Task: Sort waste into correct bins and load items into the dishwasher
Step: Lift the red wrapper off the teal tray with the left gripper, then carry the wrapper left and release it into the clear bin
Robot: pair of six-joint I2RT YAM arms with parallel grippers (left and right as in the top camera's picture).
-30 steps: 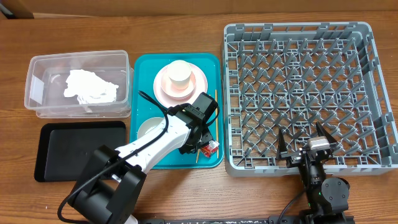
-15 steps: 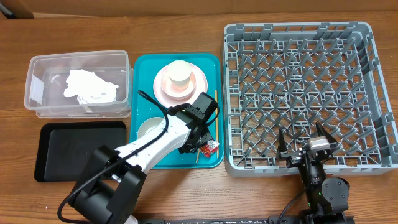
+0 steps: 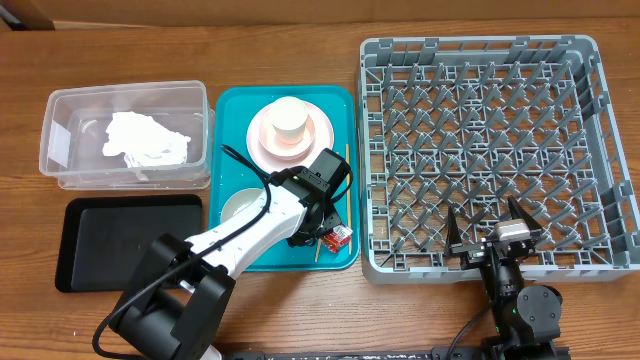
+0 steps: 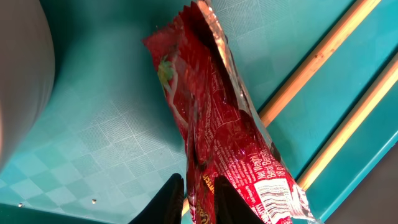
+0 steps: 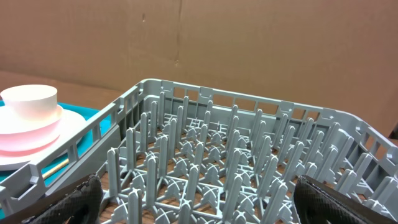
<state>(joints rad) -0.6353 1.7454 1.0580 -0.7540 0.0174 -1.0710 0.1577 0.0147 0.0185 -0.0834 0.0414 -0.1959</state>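
Sauce packet [image 4: 217,124], red and crinkled, is down at the near right corner of the teal tray [image 4: 93,124], just beside the two chopsticks [image 4: 323,56], and the left gripper [image 4: 198,202] has its fingers still slightly open at one end of it. Over at the near rim of the dish rack [image 3: 478,44], the right gripper [image 3: 487,235] hovers with jaws spread wide, nothing between them. Napkin [image 3: 145,140] sits in the clear tub [image 3: 60,100], cup [image 3: 288,120] on the pink plate [image 3: 258,140].
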